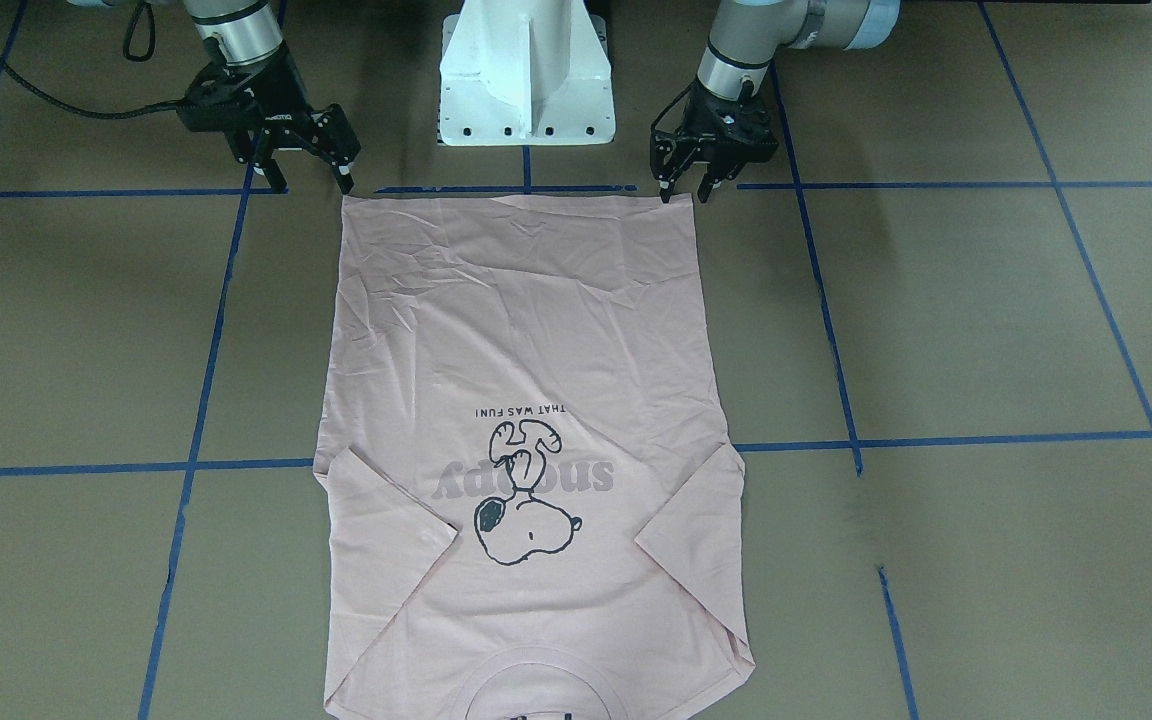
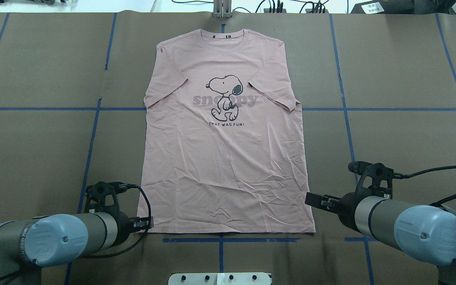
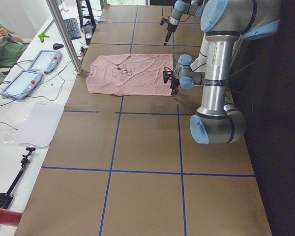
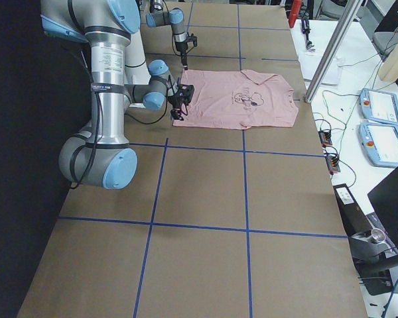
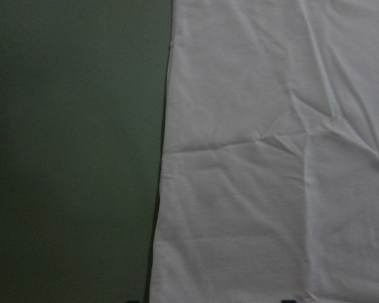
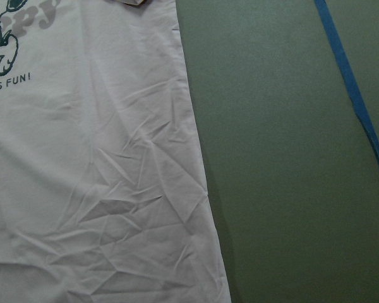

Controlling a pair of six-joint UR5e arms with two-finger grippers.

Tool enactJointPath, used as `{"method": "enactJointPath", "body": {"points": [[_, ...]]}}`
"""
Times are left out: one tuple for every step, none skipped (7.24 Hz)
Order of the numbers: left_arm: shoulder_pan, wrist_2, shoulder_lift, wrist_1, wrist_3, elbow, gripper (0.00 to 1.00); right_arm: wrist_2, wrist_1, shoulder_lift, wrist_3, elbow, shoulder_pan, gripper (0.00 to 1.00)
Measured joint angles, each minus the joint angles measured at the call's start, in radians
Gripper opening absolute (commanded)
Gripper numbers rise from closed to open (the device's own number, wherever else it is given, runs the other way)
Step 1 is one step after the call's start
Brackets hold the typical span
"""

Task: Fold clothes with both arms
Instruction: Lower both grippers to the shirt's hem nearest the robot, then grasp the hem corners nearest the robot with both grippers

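Front view: the shirt [image 1: 526,330] is laid flat, print up, on the tabletop [image 1: 986,320], its hem at the top of the frame near the white base [image 1: 526,80] and its collar cut off at the bottom edge. Both sleeves are seen folded in over the body. The right claw [image 1: 313,182] is held at the hem's upper-left corner, its fingers spread. The left claw [image 1: 684,192] is poised at the upper-right corner, also spread. No cloth is touched yet.

Overhead: the shirt [image 2: 224,166] is seen in mid-frame, collar at the top. The left arm [image 2: 54,239] is brought in at lower left, its claw [image 2: 143,225] just beside the hem corner. The right arm [image 2: 422,235] is brought in at lower right, its claw [image 2: 317,200] beside the opposite edge.

Left side view: the shirt [image 3: 132,73] is seen at upper centre, with a claw at either hem corner.

Right side view: the same is shown, with the shirt [image 4: 239,99] at upper centre.

Left wrist: creased cloth [image 5: 271,158] fills the right half, bare tabletop [image 5: 69,158] the left.

Right wrist: cloth [image 6: 88,189] and part of the print are shown at left, and blue tape [image 6: 354,95] at upper right.
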Motion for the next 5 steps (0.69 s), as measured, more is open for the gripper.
{"method": "enactJointPath", "body": {"points": [[0.007,0.001,0.001,0.001,-0.011,0.009,0.48,0.0,0.0,-0.001,0.001,0.0,0.0,0.99],[0.011,0.001,0.001,0.002,-0.017,0.013,0.38,-0.001,0.0,-0.002,0.001,0.0,0.0,0.99],[0.013,0.0,0.001,0.002,-0.023,0.015,0.24,-0.002,0.001,-0.002,0.001,0.0,0.001,0.99],[0.013,0.0,0.0,0.002,-0.026,0.016,0.08,-0.002,0.001,-0.003,0.001,0.0,0.001,0.99],[0.013,-0.001,-0.002,0.002,-0.027,0.016,0.07,-0.002,0.001,-0.003,0.001,0.0,0.0,0.99]]}}
